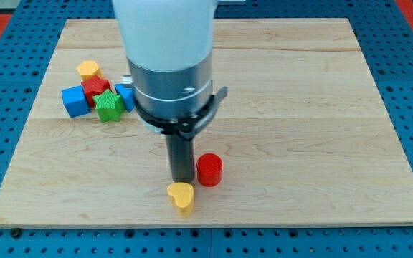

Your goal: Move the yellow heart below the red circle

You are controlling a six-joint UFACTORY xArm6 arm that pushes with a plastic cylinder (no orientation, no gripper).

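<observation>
The yellow heart [181, 197] lies near the board's bottom edge, a little left of centre. The red circle [209, 170] stands just up and to the right of it, a small gap apart. My tip [183, 179] ends right above the yellow heart and just left of the red circle, close to both. The arm's wide white and grey body hides the board above the rod.
A cluster sits at the view's upper left: a yellow block [88, 69], a red star-like block [95, 88], a blue cube [76, 100], a green star [109, 106] and a blue block [125, 94] partly hidden by the arm. The wooden board [321, 115] ends close below the heart.
</observation>
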